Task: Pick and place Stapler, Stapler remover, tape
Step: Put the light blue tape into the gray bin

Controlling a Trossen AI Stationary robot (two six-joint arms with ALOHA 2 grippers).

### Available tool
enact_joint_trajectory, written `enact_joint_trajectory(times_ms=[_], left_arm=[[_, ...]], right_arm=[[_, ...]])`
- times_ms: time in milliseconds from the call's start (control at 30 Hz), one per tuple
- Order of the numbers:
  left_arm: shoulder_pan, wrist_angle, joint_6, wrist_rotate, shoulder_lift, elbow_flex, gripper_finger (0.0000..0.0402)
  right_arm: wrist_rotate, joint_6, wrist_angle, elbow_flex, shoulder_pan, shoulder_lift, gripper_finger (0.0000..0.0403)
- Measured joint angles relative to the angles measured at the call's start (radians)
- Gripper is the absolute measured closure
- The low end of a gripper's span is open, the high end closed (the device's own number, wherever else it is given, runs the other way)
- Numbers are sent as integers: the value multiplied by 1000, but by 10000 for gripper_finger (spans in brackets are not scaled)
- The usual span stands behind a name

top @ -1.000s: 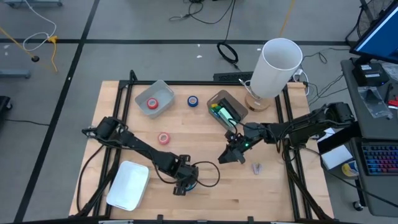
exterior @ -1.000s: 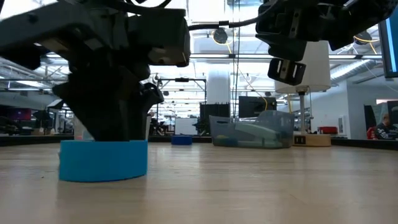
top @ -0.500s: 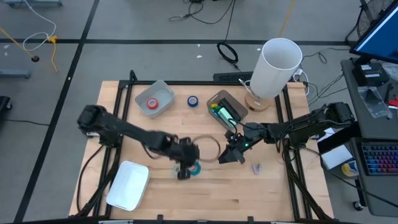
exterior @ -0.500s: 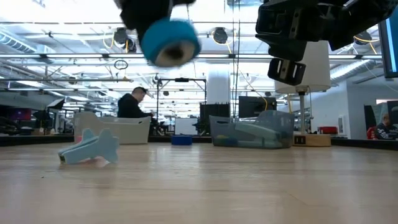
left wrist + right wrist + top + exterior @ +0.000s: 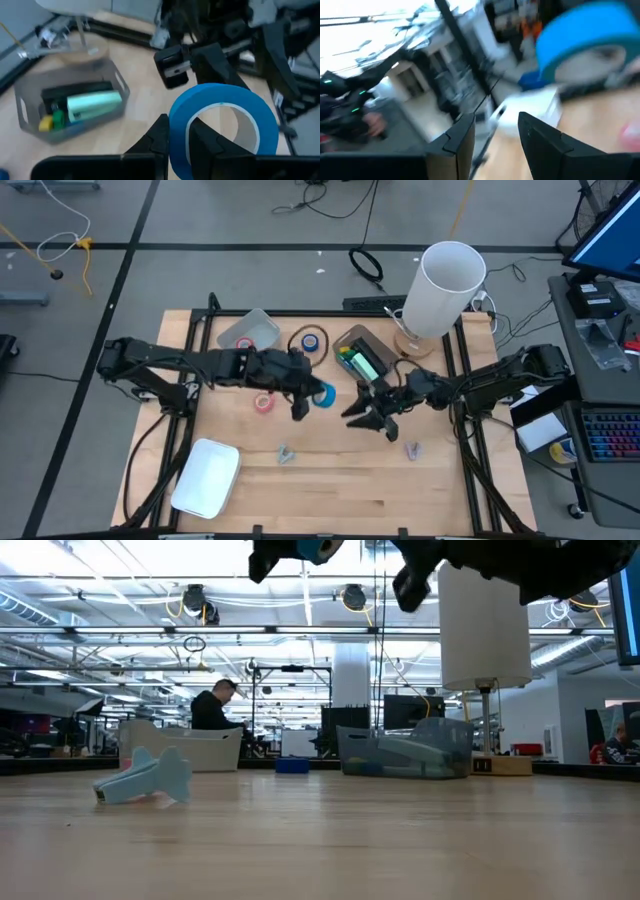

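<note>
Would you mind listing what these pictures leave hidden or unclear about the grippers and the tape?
- Left gripper, shut on the blue tape roll: low view cuts it off at the top edge.
- Right gripper: its open fingers hold nothing; the right wrist view is blurred.
- Grey bin: the left arm covers only its near edge from above.

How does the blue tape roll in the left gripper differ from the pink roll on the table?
The blue tape roll is lifted off the table, pinched through its wall by the shut left gripper; the pink roll lies flat on the wood, untouched. The blue roll looks larger in the high view. Both are ring-shaped with a pale core.
</note>
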Motion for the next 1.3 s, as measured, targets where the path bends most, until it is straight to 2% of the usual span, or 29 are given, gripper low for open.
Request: enact_joint_trajectory(times_ms=[267,600,833,933,1167,1233,1300], left_arm=[[69,72,20,20,2,-1,362],[87,137,28,47,16,-1,362],[91,136,36,41,16,-1,362],[98,64,53,-43,14,-1,362],[163,-384,-5,-454,-56,0,362],[195,-480,-28,-523,-58,-1,362],[237,-565,-45,-547,-58,-1,362]], right_arm=[[212,-117,74,0,0,0,240],[272,-123,96,1,-41,0,182],[287,-91,96,2,-79,0,165],[285,-75,79,2,-78,0,165],[283,-13,-40,2,-68,0,165],[283,5,-84,2,-68,0,165],[283,14,-114,2,-69,0,165]])
